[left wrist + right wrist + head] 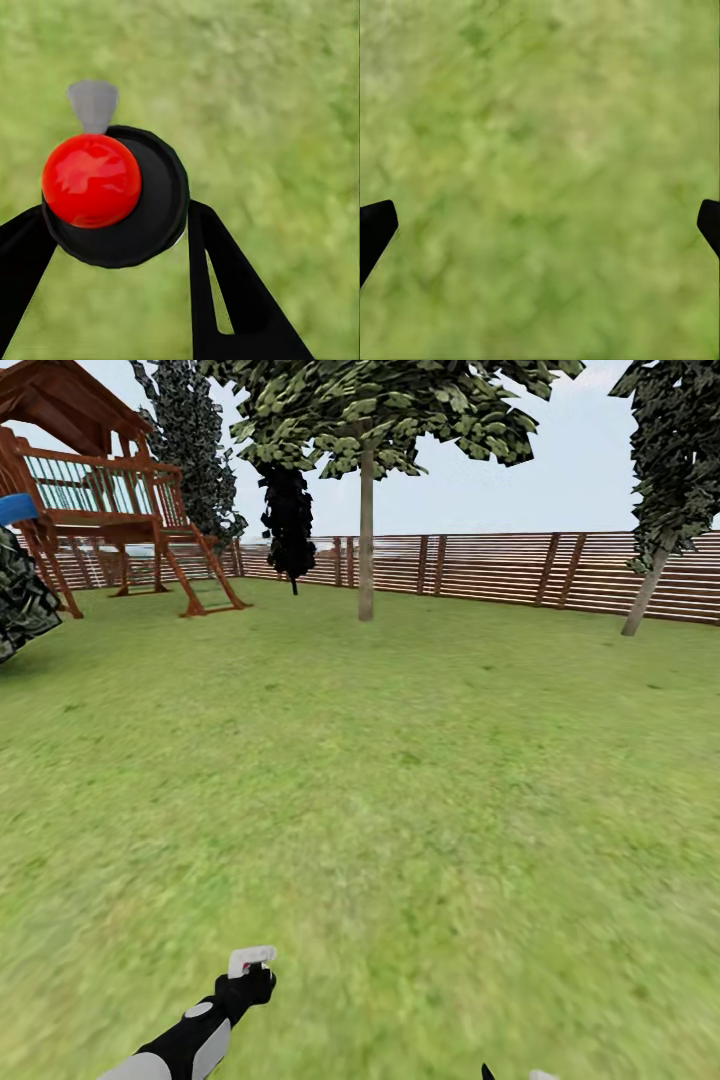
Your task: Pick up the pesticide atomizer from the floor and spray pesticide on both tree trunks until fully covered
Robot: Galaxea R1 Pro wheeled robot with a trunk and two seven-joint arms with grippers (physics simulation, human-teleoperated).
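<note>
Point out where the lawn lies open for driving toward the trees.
Open grass runs from the left gripper, shut on the pesticide atomizer, to the middle tree trunk and fence. Crowded far left: playset, bush.

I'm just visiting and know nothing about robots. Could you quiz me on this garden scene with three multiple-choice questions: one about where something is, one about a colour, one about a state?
1. Where is the wooden play tower?
A. far left by the fence
B. far right
C. centre of the lawn

2. What colour is the round top of the object the left gripper holds?
A. blue
B. red
C. yellow

3. How is the right gripper?
A. shut on a bottle
B. open over grass
C. gripping a branch

Answers: 1 A, it stands before the fence. 2 B, the dome is red. 3 B, its fingertips sit wide apart.
</note>
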